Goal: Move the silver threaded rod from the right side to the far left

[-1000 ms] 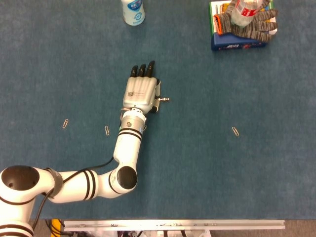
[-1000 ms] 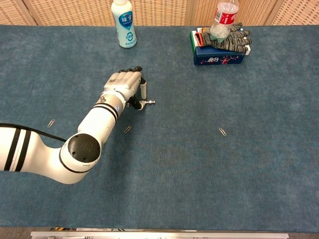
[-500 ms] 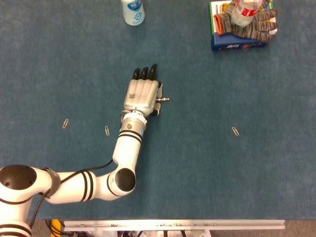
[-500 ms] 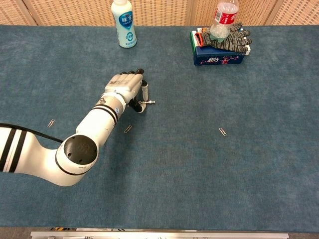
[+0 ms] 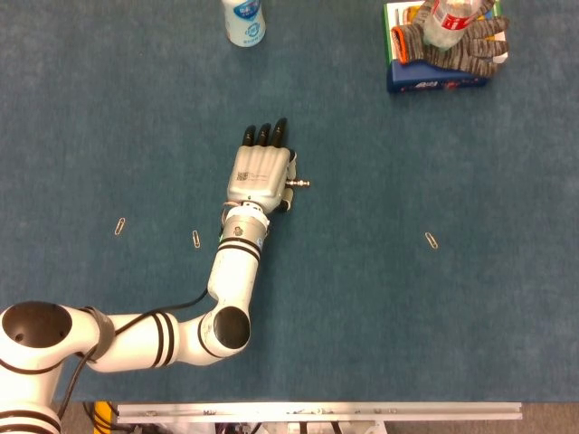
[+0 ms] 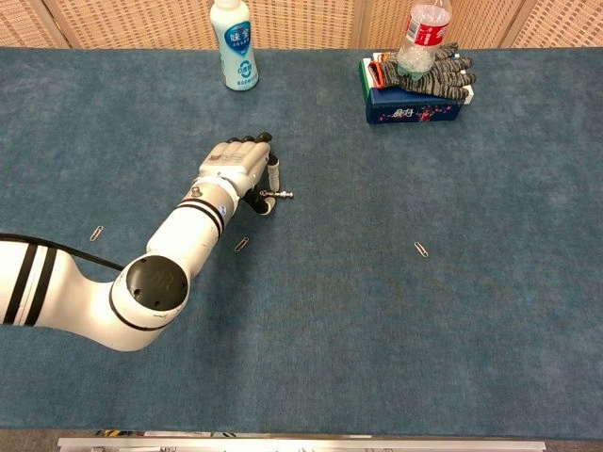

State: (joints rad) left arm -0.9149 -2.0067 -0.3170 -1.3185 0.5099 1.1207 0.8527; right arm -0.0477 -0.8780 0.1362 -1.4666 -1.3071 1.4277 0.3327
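The silver threaded rod (image 5: 299, 183) lies on the blue table cover near the middle. Only its right end shows, sticking out from under the thumb side of my left hand (image 5: 261, 172). That hand is palm down over the rod's left part, with its dark-tipped fingers bent downward and the thumb beside the rod. The chest view shows the same hand (image 6: 236, 168) and the rod (image 6: 281, 195) just right of it, with no fingers curled around the rod. My right hand is out of both views.
A white bottle (image 5: 244, 20) stands at the far edge. At the far right, a blue box (image 5: 437, 77) carries a knitted glove (image 5: 461, 41) and a clear bottle (image 6: 421, 33). Paper clips (image 5: 196, 239) (image 5: 119, 226) (image 5: 432, 240) lie flat on the cloth.
The left hand's fingers have kept almost the same pose. The hand and the rod have stayed almost in place.
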